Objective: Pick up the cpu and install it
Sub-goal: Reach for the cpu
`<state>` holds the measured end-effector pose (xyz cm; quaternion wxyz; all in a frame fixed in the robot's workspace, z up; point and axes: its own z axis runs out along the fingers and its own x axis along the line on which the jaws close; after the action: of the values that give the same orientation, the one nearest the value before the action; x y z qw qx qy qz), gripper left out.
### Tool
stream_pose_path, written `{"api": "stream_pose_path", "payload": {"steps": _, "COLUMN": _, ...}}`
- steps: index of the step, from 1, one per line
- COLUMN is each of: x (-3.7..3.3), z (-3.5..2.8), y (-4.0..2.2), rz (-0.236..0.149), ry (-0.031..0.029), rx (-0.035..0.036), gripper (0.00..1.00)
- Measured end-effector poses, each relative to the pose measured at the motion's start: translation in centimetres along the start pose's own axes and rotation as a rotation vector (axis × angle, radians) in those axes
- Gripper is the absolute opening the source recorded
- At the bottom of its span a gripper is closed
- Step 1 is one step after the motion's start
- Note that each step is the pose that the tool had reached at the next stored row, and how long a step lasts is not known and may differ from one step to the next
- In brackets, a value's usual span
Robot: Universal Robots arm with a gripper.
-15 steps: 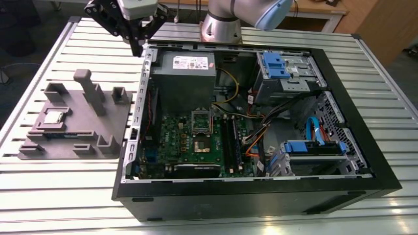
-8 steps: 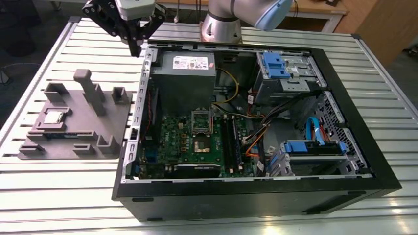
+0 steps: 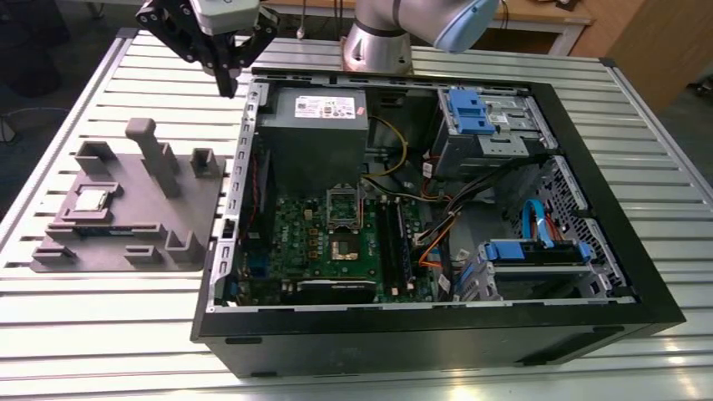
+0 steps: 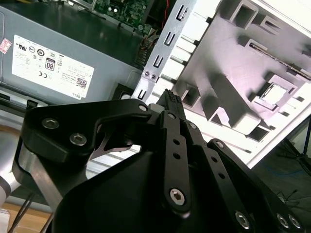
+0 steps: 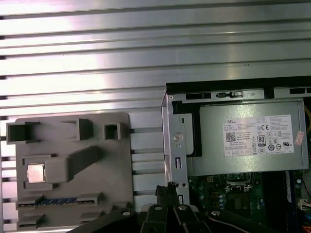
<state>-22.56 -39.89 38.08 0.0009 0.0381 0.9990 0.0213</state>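
Shows the pincer (image 3: 230, 82) closed narrow on nothing above the edge of the computer case (image 3: 446, 338), the cpu (image 3: 89, 200) well apart, flat in the grey holder (image 3: 192, 209) on the desk (image 3: 112, 334).

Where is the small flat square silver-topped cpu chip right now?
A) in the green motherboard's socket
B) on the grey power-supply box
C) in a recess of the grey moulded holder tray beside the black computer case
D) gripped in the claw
C: the small flat square silver-topped cpu chip lies in a recess of the grey moulded holder tray, outside the black computer case, at the exterior view's left.
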Motion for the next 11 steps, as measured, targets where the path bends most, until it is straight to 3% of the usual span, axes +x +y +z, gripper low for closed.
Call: {"api": "stream_pose_path", "payload": {"steps": 11, "x": 0.77, "z": 0.09, "y": -0.06, "rz": 0.0, "ry": 0.0021, "rx": 0.0002, "gripper": 0.1}}
